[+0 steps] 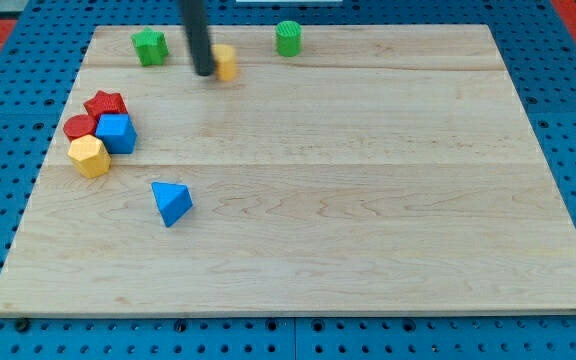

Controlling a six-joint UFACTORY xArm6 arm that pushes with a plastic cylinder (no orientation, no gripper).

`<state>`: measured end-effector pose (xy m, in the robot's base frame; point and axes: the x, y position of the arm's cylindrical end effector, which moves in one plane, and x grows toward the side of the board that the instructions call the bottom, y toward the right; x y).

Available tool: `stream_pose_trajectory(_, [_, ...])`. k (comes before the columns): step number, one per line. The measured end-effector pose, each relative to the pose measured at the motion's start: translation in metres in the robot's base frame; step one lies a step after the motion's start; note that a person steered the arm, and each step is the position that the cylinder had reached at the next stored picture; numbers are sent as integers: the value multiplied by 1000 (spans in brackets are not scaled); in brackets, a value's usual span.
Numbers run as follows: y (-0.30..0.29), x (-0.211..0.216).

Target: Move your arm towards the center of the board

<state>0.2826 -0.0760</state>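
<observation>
My tip is near the view's top, left of the board's middle, on the wooden board. It stands right against the left side of a yellow block, partly hiding it. A green star-like block lies to the tip's left. A green cylinder lies to its right at the top edge.
At the view's left a cluster sits together: a red star block, a red cylinder, a blue cube and a yellow hexagonal block. A blue triangular block lies alone below them.
</observation>
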Motion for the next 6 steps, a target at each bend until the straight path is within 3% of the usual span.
stream_pose_trajectory(1, [63, -17])
stream_pose_trajectory(2, [3, 21])
stream_pose_trajectory(3, [-140, 17])
stream_pose_trajectory(4, [-171, -33])
stream_pose_trajectory(6, [-19, -46])
